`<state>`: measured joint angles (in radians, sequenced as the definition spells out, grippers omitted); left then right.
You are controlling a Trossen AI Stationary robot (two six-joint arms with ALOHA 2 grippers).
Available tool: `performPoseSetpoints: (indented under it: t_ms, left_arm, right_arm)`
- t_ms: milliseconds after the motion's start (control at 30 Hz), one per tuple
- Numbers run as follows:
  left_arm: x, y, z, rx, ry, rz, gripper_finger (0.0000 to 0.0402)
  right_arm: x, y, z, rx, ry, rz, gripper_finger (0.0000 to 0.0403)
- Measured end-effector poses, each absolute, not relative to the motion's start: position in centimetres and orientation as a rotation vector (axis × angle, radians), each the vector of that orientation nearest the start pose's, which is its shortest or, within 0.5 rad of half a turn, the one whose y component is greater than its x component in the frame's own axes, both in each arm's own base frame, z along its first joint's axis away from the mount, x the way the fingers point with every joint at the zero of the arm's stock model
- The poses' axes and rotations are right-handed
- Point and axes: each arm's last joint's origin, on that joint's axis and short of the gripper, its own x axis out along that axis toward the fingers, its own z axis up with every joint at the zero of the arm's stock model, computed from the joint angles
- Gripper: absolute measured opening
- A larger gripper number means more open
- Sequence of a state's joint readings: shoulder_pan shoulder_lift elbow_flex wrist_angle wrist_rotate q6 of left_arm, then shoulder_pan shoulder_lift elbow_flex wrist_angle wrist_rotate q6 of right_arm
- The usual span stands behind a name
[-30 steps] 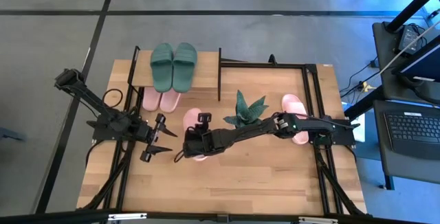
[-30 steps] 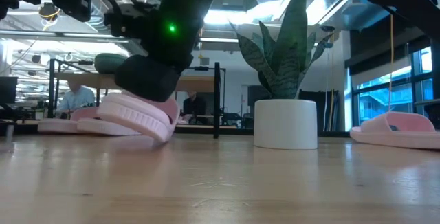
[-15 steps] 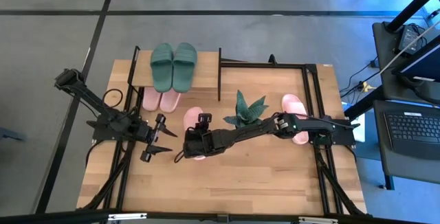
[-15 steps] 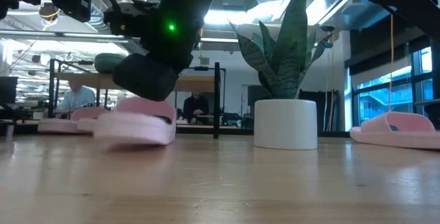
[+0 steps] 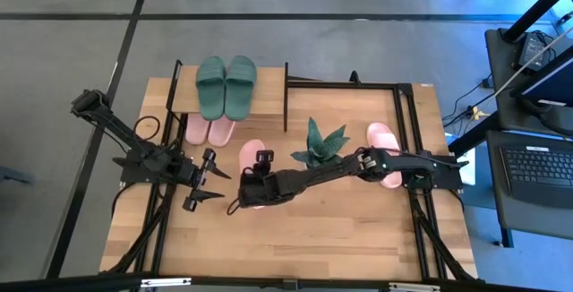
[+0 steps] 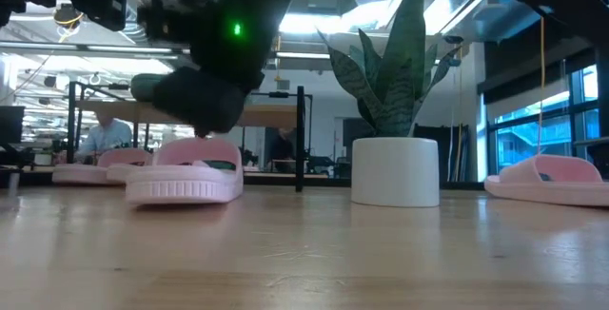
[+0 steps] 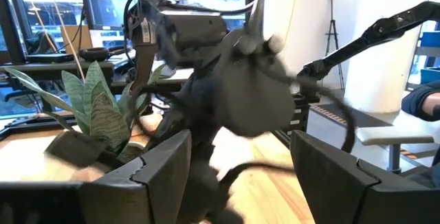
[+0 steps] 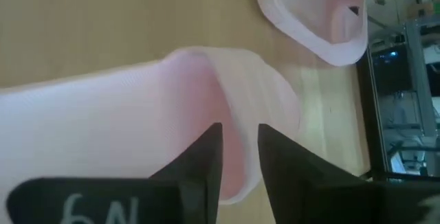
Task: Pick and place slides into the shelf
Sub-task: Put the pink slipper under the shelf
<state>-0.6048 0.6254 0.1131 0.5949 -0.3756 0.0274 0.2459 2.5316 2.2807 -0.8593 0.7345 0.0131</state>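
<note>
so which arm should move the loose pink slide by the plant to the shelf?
Right. Its gripper is directly over the pale pink slide sandal, jaws nearly closed above its strap. The left gripper sits open beside it, holding nothing.

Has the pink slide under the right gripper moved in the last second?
Yes. The pink slide was tilted off the table beside the plant pot; now it lies flat.

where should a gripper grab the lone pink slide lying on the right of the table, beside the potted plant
Take the pale pink slide sandal by its wide strap, coming straight down from above. It lies flat, sole down, and in the low view the strap arches up clear of the footbed, so one finger can slip under it. The spiky green potted plant crowds its left side, so avoid coming in from there.
</note>
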Motion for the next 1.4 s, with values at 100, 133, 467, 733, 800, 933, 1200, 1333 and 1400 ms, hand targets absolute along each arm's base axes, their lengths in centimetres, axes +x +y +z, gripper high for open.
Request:
performPoseSetpoints:
  t_ms: [100,133,467,733,800,933,1200,1333,1400]
  left_arm:
    - [12.4,-7.3,19.8,-0.011,-0.076,-0.228,0.0240]
    - [12.4,-7.3,19.8,-0.011,-0.076,-0.228,0.0240]
    - [12.4,-7.3,19.8,-0.002,-0.075,-0.227,0.0240]
    - [12.4,-7.3,19.7,0.000,-0.072,-0.227,0.0240]
    - [12.4,-7.3,19.7,0.001,-0.069,-0.228,0.0240]
    - [12.4,-7.3,19.5,0.009,-0.052,-0.228,0.0240]
    - [12.4,-7.3,19.4,0.016,-0.042,-0.227,0.0240]
    - [12.4,-7.3,19.4,0.017,-0.041,-0.227,0.0240]
    - [12.4,-7.3,19.4,0.017,-0.040,-0.227,0.0240]
  right_arm:
    - [51.2,12.1,18.9,-0.534,0.951,-0.415,0.0095]
    - [51.1,12.5,19.6,-0.544,0.937,-0.407,0.0095]
    - [45.7,14.9,27.6,-0.596,0.967,-0.340,0.0095]
    - [39.1,16.5,33.7,-0.514,0.988,-0.360,0.0095]
    - [37.8,17.4,34.6,-0.512,0.983,-0.336,0.0095]
    - [34.9,19.0,36.2,-0.517,0.971,-0.321,0.0095]
    - [29.3,21.3,36.6,-0.578,0.857,-0.398,0.0095]
    - [27.2,20.6,34.7,-0.556,0.794,-0.462,0.0095]
    - [26.4,19.6,33.5,-0.530,0.772,-0.479,0.0095]
